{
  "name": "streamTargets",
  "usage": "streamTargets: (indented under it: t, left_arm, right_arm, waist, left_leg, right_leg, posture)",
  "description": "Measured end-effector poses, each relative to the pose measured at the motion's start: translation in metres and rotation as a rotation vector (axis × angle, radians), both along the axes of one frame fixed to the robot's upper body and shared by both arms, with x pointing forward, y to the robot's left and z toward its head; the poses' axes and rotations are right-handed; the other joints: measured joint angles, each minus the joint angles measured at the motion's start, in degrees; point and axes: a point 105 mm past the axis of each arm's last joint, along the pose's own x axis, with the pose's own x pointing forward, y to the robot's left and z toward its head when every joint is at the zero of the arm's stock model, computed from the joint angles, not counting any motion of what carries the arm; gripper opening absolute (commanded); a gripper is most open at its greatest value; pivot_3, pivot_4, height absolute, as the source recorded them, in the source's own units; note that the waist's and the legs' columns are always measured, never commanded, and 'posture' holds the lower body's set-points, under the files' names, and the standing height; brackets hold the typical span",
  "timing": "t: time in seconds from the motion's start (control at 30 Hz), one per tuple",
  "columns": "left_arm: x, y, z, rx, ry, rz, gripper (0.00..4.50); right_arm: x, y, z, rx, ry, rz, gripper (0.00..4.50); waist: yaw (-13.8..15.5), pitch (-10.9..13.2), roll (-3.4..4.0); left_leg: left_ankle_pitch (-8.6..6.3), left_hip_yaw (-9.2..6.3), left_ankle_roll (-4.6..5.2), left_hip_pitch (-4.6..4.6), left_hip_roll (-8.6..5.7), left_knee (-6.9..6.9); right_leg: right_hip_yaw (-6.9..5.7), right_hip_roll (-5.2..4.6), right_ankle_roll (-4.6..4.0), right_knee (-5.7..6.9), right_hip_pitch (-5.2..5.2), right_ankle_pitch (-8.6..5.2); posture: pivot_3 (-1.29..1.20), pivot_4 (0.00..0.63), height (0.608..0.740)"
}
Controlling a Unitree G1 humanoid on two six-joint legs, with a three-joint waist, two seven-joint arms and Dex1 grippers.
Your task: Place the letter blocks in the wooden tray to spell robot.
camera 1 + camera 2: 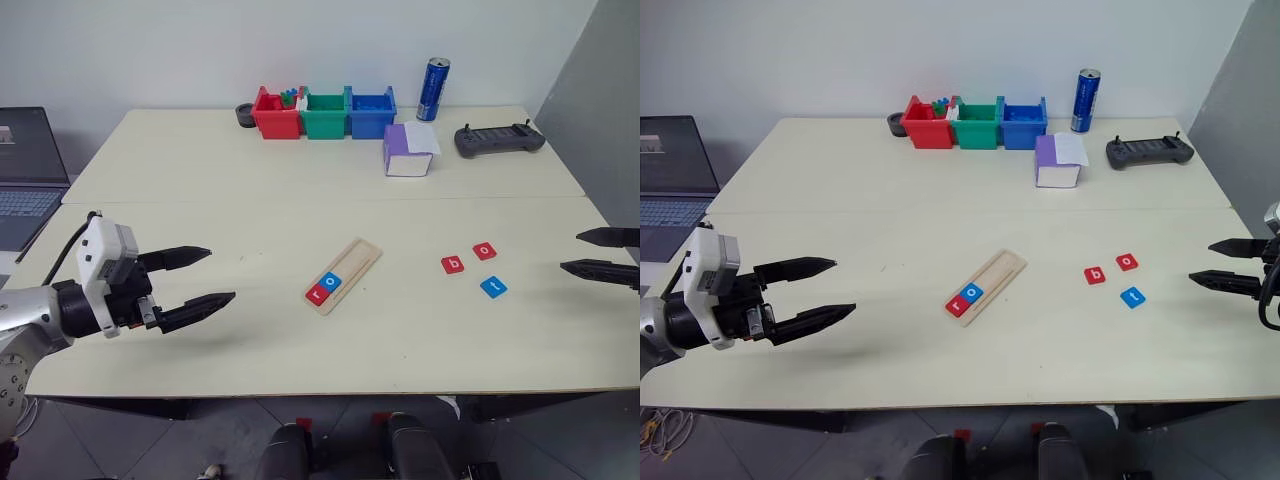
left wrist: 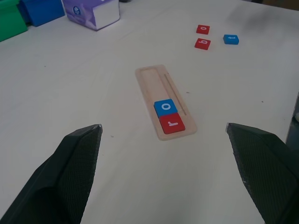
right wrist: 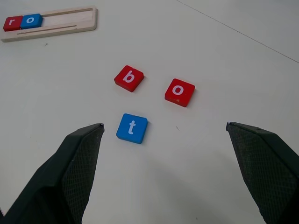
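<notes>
Next tile b (image 1: 452, 265) right of centre, nearer right gripper (image 1: 598, 253); tray (image 1: 344, 276) diagonal; both grippers, left (image 1: 196, 279) too, wide open, empty.

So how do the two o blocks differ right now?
The blue o block sits in the wooden tray, touching the red r block; the red o block lies loose on the table, apart from its neighbours. Both are small square tiles with a white lowercase o.
</notes>
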Motion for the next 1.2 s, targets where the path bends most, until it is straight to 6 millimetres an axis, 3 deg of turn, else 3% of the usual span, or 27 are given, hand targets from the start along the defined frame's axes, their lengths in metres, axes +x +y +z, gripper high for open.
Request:
streamTargets:
  t: [0.17,0.37,0.47,0.67,0.93,1.2]
  left_arm:
    - [0.020,-0.020,-0.002,-0.024,-0.037,0.018,4.50]
    - [0.042,-0.065,-0.025,-0.049,-0.013,-0.011,4.50]
    - [0.050,-0.078,-0.041,-0.023,0.017,-0.006,4.50]
    - [0.059,-0.091,-0.088,0.072,0.123,0.048,4.50]
    - [0.065,-0.112,-0.104,0.080,0.104,0.067,4.50]
    - [0.065,-0.119,-0.109,0.084,0.120,0.076,4.50]
  right_arm:
    - [0.002,0.005,-0.002,0.011,-0.001,0.015,4.46]
    - [0.004,0.009,-0.006,0.021,-0.001,0.021,4.46]
    - [0.004,0.011,-0.007,0.018,0.000,0.026,4.46]
    - [0.002,0.013,-0.010,0.018,0.010,0.028,4.46]
    - [0.001,0.015,-0.016,0.015,0.022,0.018,4.46]
    - [0.000,0.015,-0.016,0.018,0.015,0.011,4.46]
  waist:
    - [0.16,0.00,0.00]
    - [0.21,0.00,-0.03]
    - [0.17,-0.01,-0.03]
    - [0.20,0.00,-0.04]
    - [0.46,0.00,-0.04]
    - [0.68,0.00,-0.04]
  left_leg:
    - [0.00,0.01,0.00,0.00,-0.02,0.04]
    - [0.00,0.02,0.00,-0.01,-0.04,0.05]
    - [0.00,0.02,0.00,0.00,-0.04,0.04]
    - [0.00,0.02,0.00,-0.01,-0.05,0.07]
    - [0.00,0.01,0.00,-0.02,-0.06,0.09]
    - [0.00,0.01,0.00,-0.03,-0.07,0.11]
  right_leg:
    - [0.04,0.00,0.14,-0.01,0.03,0.08]
    - [0.09,0.00,0.19,-0.03,0.03,0.12]
    - [0.09,0.01,0.19,-0.04,0.04,0.12]
    - [0.11,0.01,0.20,-0.03,0.05,0.12]
    - [0.11,0.01,0.23,-0.03,0.05,0.14]
    - [0.12,0.01,0.24,-0.03,0.05,0.15]
  posture:
    - [0.00,0.150,0.740]
    - [0.00,0.150,0.740]
    - [0.00,0.150,0.740]
    - [0.00,0.150,0.740]
    - [0.00,0.150,0.740]
    - [0.00,0.150,0.740]
